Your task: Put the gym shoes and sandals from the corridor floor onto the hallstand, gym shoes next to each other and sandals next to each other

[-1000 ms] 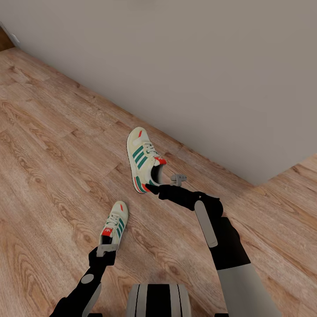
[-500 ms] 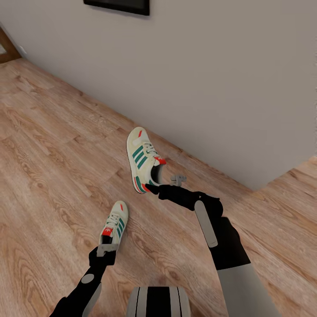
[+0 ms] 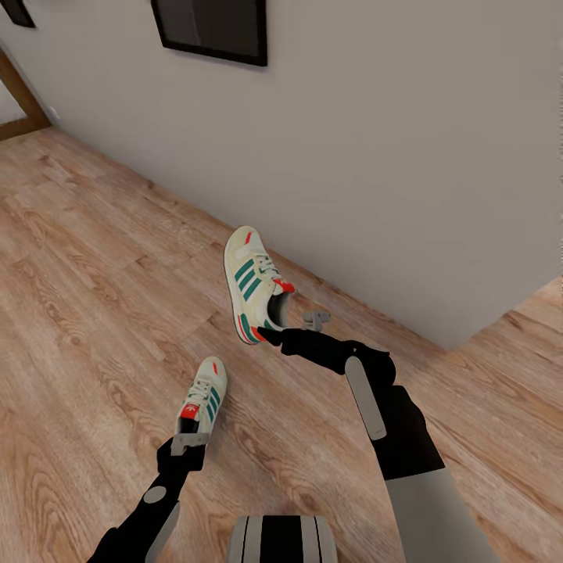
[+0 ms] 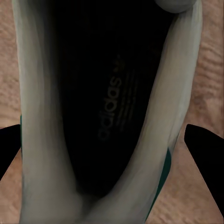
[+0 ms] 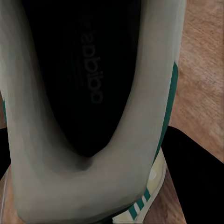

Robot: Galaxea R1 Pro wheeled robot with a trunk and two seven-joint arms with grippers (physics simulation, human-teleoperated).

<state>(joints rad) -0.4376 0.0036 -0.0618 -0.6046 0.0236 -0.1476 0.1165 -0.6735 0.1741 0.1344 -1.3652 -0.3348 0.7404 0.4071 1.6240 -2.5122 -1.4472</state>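
Black fingers of the left gripper [image 3: 186, 444] clamp the heel of a gym shoe [image 3: 204, 394], and the left wrist view looks straight down into the left shoe's dark insole [image 4: 100, 107], with black finger tips at both edges pinching the cream collar. That shoe hangs low over the corridor floor [image 3: 86, 313], toe pointing away from the robot. Over on the other arm, the right gripper [image 3: 270, 336] is closed on the heel of the second gym shoe [image 3: 252, 283], held higher and tilted, toe up toward the wall [image 3: 391, 156]. From the right wrist view the right shoe's cream collar [image 5: 84, 186] wraps a dark insole with printed lettering, green stripes showing at the side, black gripper body just beside it. Both shoes are off the wood-grain planks, well apart from each other. Behind them stands a plain grey wall, with a dark framed panel [image 3: 213, 27] hanging on it.
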